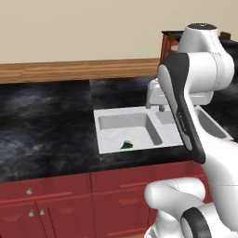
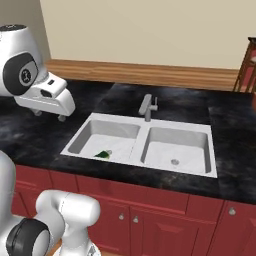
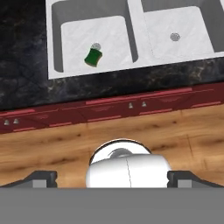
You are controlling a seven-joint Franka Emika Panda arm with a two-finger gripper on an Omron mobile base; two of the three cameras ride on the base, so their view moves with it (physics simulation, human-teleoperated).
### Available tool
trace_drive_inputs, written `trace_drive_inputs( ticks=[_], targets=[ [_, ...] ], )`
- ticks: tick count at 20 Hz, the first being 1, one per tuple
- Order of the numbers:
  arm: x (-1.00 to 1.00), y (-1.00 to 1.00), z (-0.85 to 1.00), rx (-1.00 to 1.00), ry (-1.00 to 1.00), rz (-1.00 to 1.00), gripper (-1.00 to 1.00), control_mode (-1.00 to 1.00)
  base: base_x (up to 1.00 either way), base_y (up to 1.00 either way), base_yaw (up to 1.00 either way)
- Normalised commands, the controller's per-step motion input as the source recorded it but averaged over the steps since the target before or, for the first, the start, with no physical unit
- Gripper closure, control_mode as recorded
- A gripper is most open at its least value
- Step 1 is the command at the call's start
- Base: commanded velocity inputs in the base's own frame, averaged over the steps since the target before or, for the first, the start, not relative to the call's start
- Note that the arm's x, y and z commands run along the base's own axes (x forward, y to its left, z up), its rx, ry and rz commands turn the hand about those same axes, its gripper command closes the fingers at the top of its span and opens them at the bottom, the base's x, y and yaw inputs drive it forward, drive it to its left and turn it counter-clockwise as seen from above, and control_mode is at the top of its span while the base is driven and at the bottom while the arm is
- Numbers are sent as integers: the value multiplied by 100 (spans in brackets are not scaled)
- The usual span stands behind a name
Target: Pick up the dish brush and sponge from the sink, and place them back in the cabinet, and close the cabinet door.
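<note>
The sponge (image 3: 93, 57), a small dark green block, lies on the floor of the left basin of the white sink (image 3: 134, 39), near the front wall and beside the drain. It also shows as the sponge (image 1: 126, 145) and the sponge (image 2: 103, 154). My gripper (image 2: 50, 116) hangs high above the wooden floor, in front of the sink (image 2: 141, 121), with its fingers pointing down. The fingertips (image 3: 42, 177) stand far apart with nothing between them, so it is open. The dish brush, the cabinet and the cabinet door are out of view.
A grey faucet (image 2: 147, 107) stands behind the divider between the basins. The black counter (image 1: 46, 121) runs along both sides of the sink (image 1: 99, 135). Red drawers with small knobs (image 2: 150, 210) lie below. A dark red frame (image 2: 247, 65) stands at the far right.
</note>
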Motion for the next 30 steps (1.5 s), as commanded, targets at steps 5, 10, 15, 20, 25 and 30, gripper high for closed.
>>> trace_drive_inputs(
  ticks=[5,10,15,20,25,30],
  targets=[
    [0,0,0,0,0,0,-100,100,53,0,0],
    [0,0,0,0,0,0,-100,100,44,0,0],
    [0,0,0,0,0,0,-100,100,32,0,0],
    [0,0,0,0,0,0,-100,100,35,0,-4],
    [0,0,0,0,0,0,-100,100,32,0,-9],
    [0,0,0,0,0,0,-100,100,30,0,-7]
  ],
)
